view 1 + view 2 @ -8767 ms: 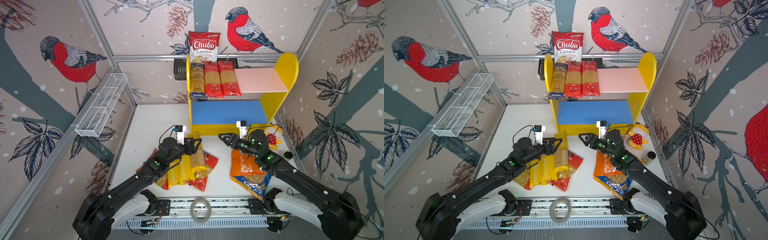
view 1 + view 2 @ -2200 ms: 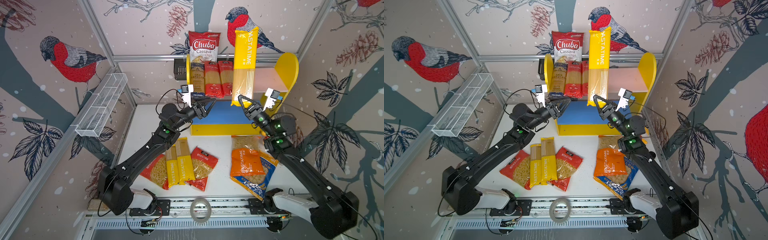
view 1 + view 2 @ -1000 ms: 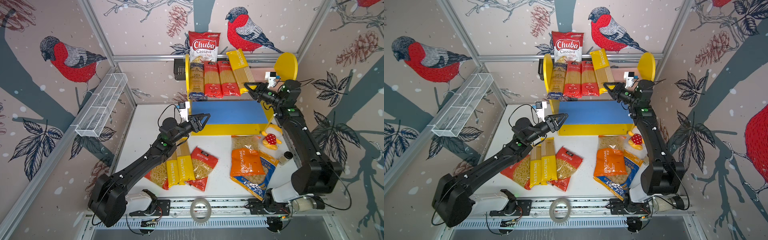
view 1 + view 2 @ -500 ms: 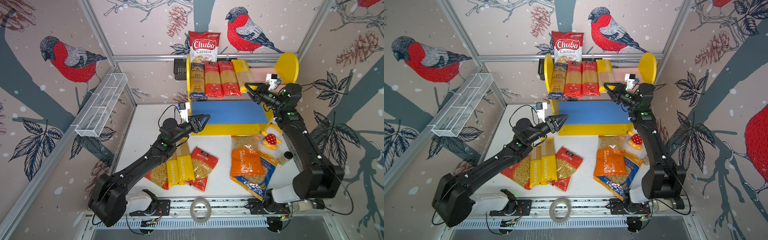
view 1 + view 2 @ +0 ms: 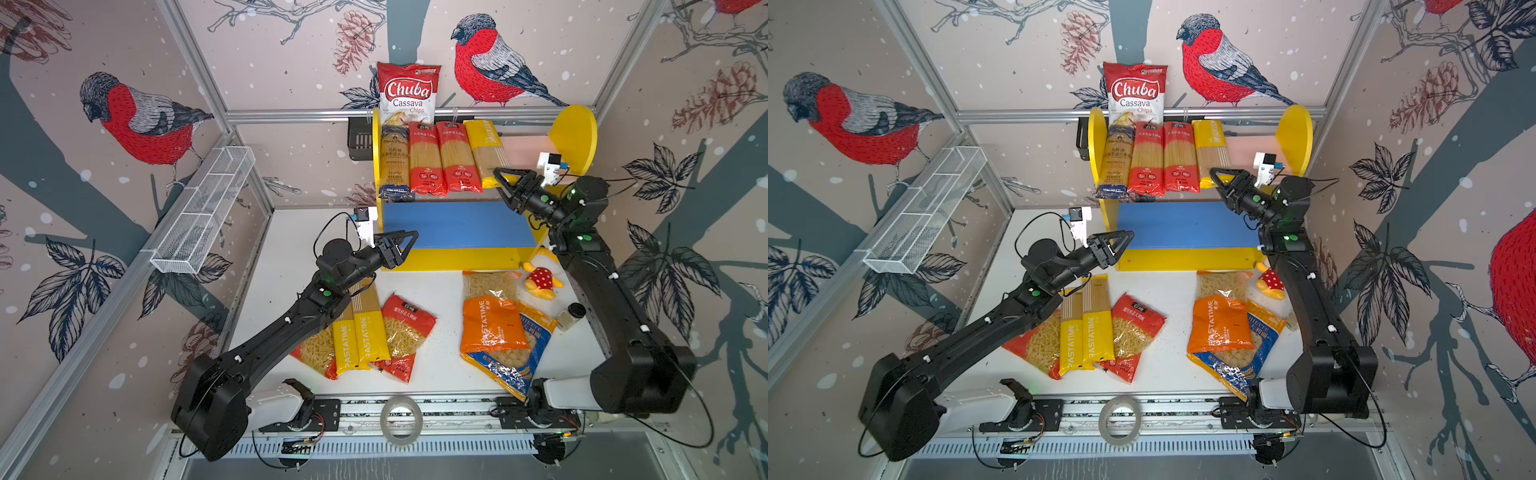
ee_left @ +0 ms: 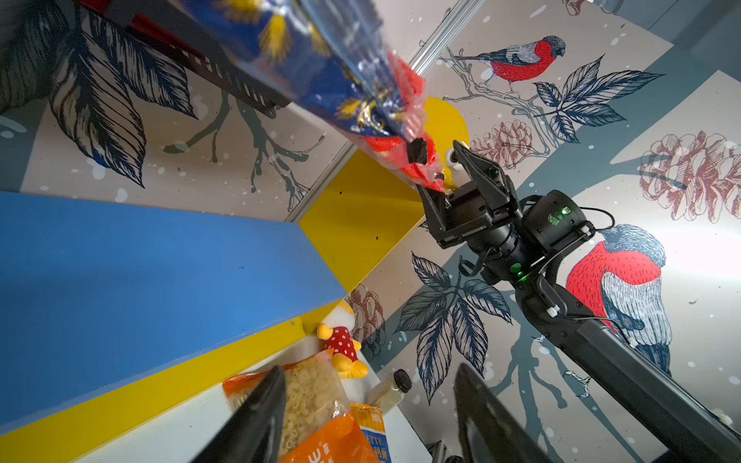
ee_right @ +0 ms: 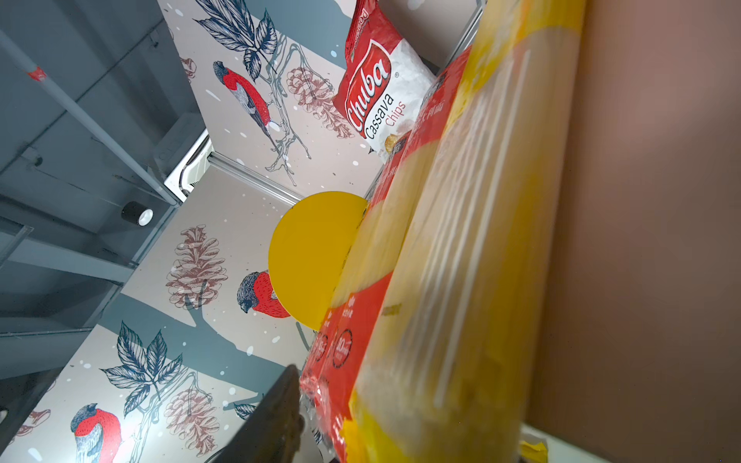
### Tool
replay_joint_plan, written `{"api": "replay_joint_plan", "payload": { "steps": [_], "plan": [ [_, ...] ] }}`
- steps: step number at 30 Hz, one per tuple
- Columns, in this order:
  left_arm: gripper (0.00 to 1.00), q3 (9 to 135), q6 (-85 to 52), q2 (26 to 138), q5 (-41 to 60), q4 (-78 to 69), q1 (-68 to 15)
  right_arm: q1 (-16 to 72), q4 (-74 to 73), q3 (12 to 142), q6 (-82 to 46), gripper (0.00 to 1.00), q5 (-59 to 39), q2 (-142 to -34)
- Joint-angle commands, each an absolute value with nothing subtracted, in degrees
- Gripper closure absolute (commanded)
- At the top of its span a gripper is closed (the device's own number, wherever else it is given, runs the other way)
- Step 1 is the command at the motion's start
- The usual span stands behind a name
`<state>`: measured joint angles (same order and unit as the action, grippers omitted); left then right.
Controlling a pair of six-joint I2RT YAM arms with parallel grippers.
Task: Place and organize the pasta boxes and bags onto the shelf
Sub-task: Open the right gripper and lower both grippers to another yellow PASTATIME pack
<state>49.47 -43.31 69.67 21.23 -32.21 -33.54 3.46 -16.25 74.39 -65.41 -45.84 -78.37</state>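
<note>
Now the right gripper (image 5: 500, 183) has its jaws apart around the near end of the long yellow clear-windowed spaghetti pack (image 5: 482, 149). A few seconds ago they were pinched on that end, and a second ago the pack lay slanted. Whether a finger touches the wrapper I cannot tell.

The pack lies straight on the pink upper board (image 5: 525, 147) of the 2-tier wooden shelf with yellow side panels (image 5: 575, 133). It sits tight beside the 2 red spaghetti packs (image 5: 440, 158), with the dark blue spaghetti pack (image 5: 392, 160) at the row's left end. I judge this placement finished: 4 long packs are shelved, and the arm should back off without dragging the pack.

The left gripper (image 5: 405, 247), jaws apart and empty, hovers as before in front of the bare blue lower board (image 5: 457, 224).

On the white tabletop (image 5: 440, 374), 2 yellow "PASTATIME" spaghetti packs (image 5: 361, 332), red short-pasta bags (image 5: 409, 328), an orange pasta bag (image 5: 490, 324) and a blue-yellow pasta bag (image 5: 523, 357) remain unshelved.
</note>
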Motion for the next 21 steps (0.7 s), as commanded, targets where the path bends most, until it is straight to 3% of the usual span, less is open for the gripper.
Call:
{"api": "replay_joint_plan", "payload": {
  "steps": [1,6,11,17,21],
  "plan": [
    [0.34,48.1,-40.3,68.1,19.6,-29.1,-33.1,3.6,-15.1,71.3,-62.6,0.39,-45.5,-75.7],
    [0.34,44.3,-40.0,65.7,18.7,-27.2,-32.4,4.2,-11.6,66.6,-58.3,0.35,-43.7,-70.3],
    [0.34,40.9,-39.7,62.7,17.0,-24.5,-31.4,4.7,-9.7,64.4,-55.0,0.38,-43.4,-67.8],
    [0.31,39.1,-37.0,57.1,11.6,-15.9,-30.1,14.4,-6.7,61.4,-46.8,0.38,-34.9,-62.8],
    [0.22,37.9,-37.0,53.9,5.8,-7.4,-28.4,22.5,-9.0,56.1,-45.5,0.39,-29.2,-60.5]
  ]
}}
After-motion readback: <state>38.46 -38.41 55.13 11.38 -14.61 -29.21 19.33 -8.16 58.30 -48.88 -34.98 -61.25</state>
